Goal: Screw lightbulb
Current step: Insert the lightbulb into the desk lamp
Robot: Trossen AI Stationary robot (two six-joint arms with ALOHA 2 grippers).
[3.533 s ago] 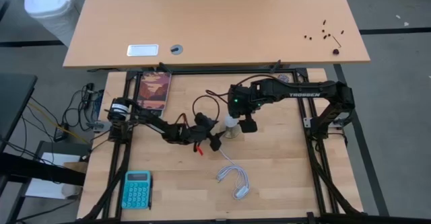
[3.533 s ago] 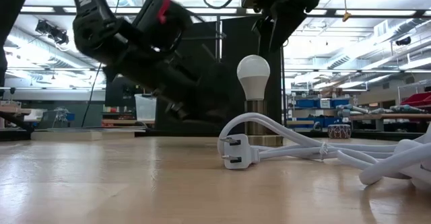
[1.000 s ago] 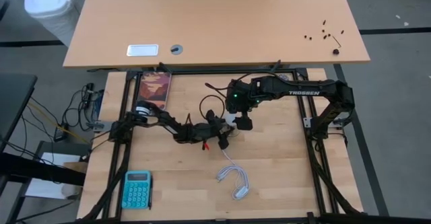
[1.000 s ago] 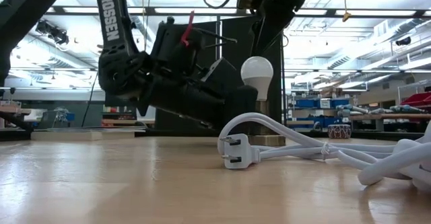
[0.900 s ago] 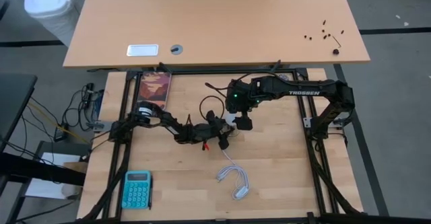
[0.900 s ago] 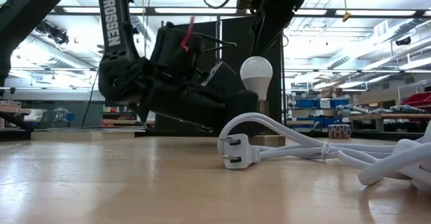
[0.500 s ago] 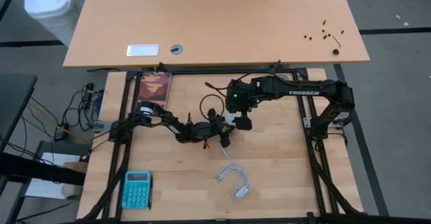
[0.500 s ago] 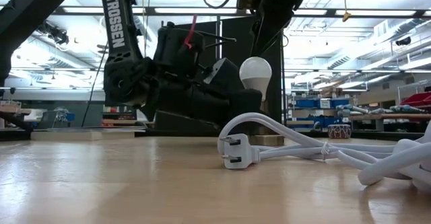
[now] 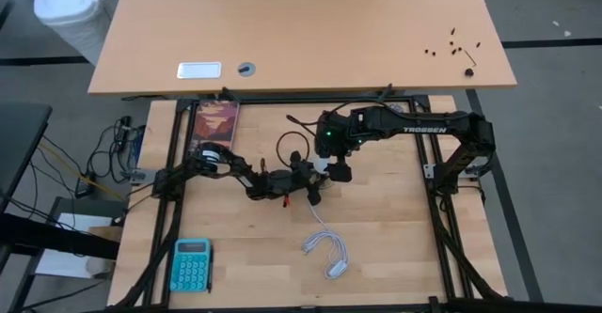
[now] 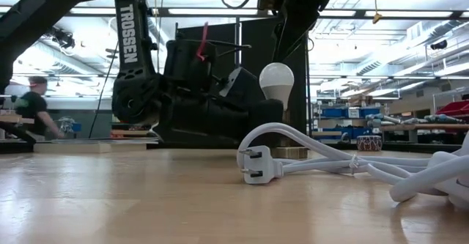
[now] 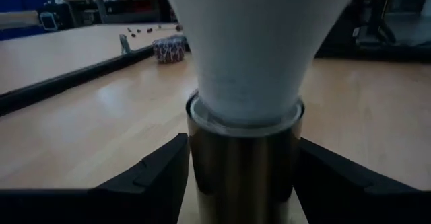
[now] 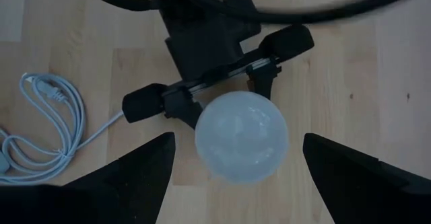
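From above, the white pear-shaped lightbulb point(image 9: 322, 168) stands near the middle of the light wooden table point(image 9: 395, 238), with the left gripper point(image 9: 314, 193) at its foot and the right gripper point(image 9: 337, 174) over it, beside a coiled white power cord point(image 9: 327, 253). The low view shows the bulb point(image 10: 276, 83) upright behind the cord's plug point(image 10: 256, 165). The left wrist view shows that gripper's fingers point(image 11: 145, 177) flanking the brushed-metal cylindrical socket point(image 11: 244, 158) under the bulb, not yet pinching it, while the right wrist view shows its fingers point(image 12: 135, 170) spread wide either side of the bulb, not touching.

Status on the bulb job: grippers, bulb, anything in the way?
Left gripper part open around metal socket. Right gripper open, above lightbulb, not gripping. Lightbulb upright in socket. White cord clear.
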